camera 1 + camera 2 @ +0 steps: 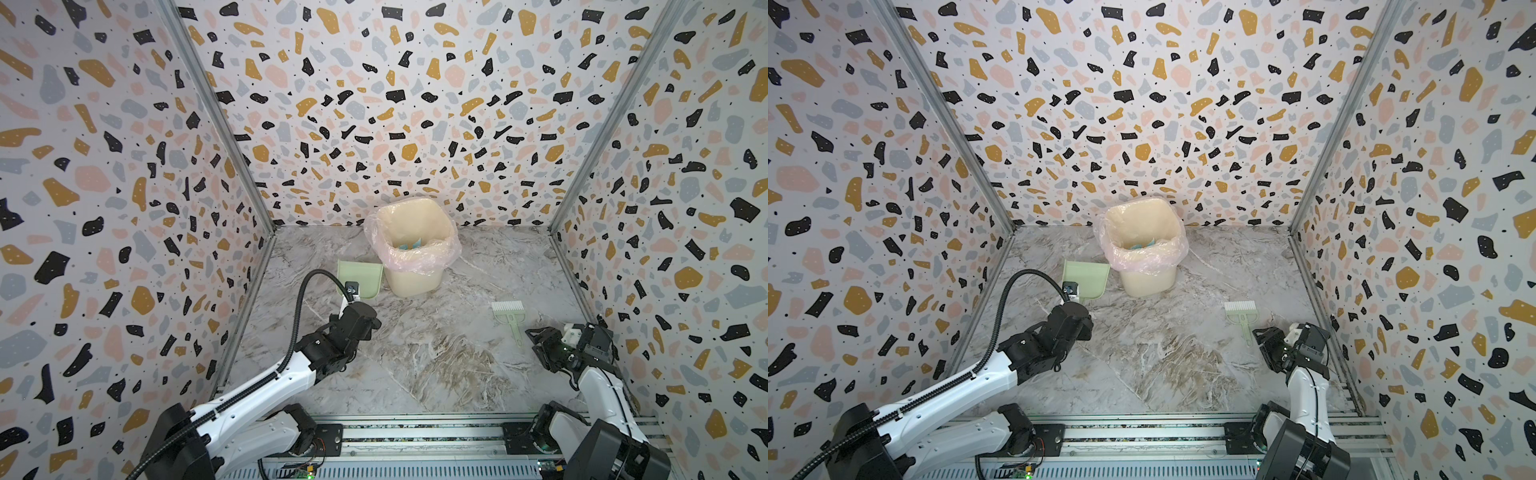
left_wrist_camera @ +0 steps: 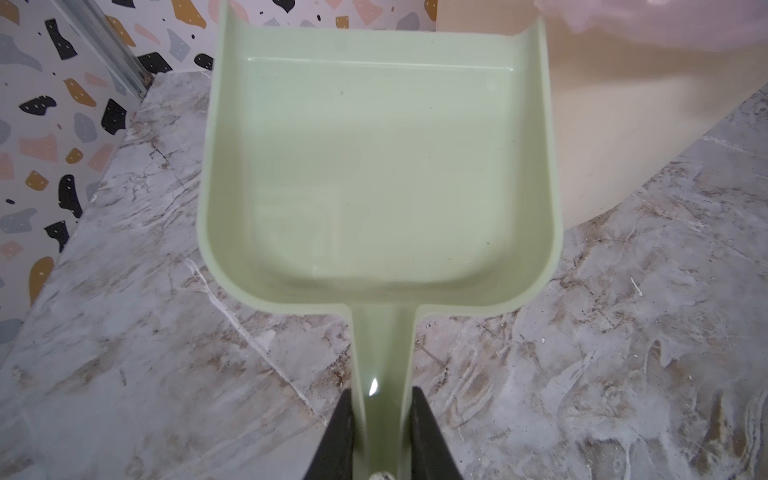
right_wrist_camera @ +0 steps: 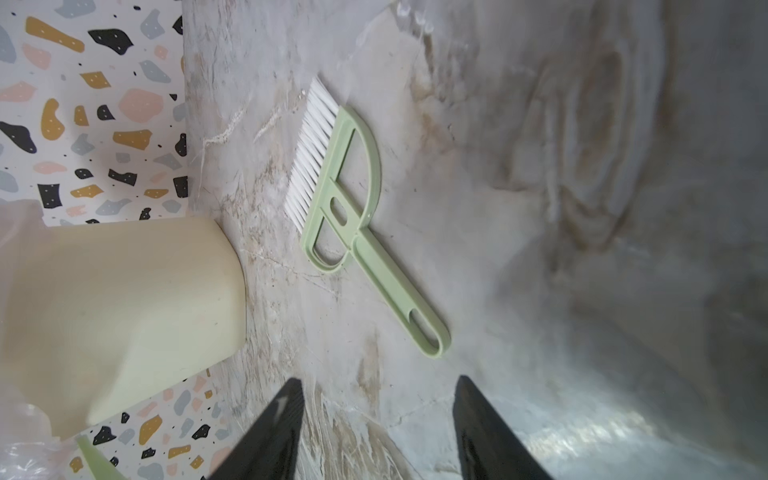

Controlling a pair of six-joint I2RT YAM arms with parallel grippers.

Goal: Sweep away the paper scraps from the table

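My left pincer (image 2: 381, 392) was clamped on the handle of the dustpan (image 2: 382, 166), whose pan sat empty beside the bin (image 1: 409, 282). My right pincer (image 3: 379, 380) stood apart, holding nothing. The brush (image 3: 390, 282) lay flat on the surface (image 1: 415, 365) just ahead, handle end toward it. The only paper scraps (image 1: 411, 244) I saw were bluish bits inside the bin, nearer my left arm.

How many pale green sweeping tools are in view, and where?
2. The dustpan is beside the bin, its handle clamped in the left gripper. The brush lies flat on the table, ahead of the open right gripper, untouched. No others visible.
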